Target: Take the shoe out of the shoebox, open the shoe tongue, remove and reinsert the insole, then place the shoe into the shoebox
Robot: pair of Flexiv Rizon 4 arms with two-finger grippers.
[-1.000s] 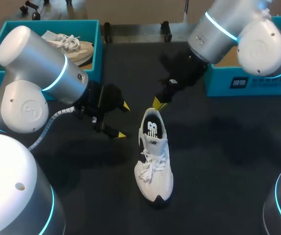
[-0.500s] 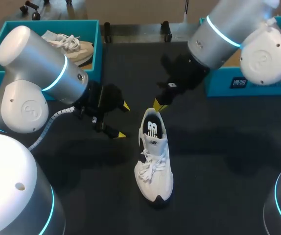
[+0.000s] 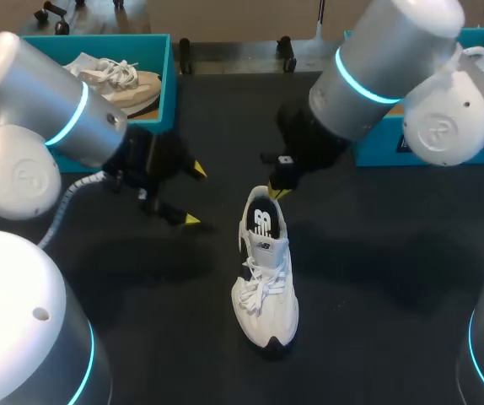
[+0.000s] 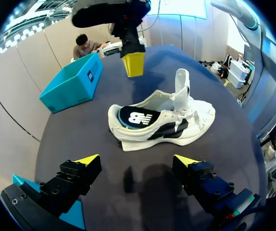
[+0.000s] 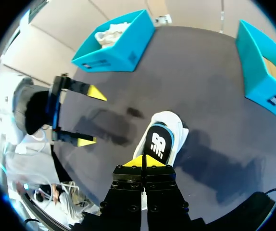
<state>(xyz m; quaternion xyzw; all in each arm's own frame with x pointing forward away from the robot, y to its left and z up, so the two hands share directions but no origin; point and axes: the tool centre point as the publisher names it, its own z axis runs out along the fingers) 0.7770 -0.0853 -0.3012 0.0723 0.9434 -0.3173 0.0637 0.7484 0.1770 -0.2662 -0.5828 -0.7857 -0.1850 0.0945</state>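
A white sneaker (image 3: 266, 274) lies on the black table with its toe toward me and its tongue (image 4: 181, 89) standing up. A dark insole (image 3: 261, 221) with a white logo shows in the heel. My right gripper (image 3: 278, 192) is shut with nothing in it, its tips just above and behind the heel. In the right wrist view, the right gripper (image 5: 143, 161) hangs over the shoe (image 5: 159, 139). My left gripper (image 3: 193, 194) stands open to the left of the shoe, apart from it. In the left wrist view, the left gripper (image 4: 137, 161) faces the shoe's side (image 4: 162, 122).
A teal shoebox (image 3: 168, 84) at the back left holds another pale shoe (image 3: 115, 72). A second teal box (image 3: 375, 152) stands at the back right, partly hidden by my right arm. Bare table lies in front of and to the right of the sneaker.
My left arm has drawn back to the left, away from the shoe, with its gripper still open. My right gripper has shifted slightly closer to the heel. The shoe has not moved.
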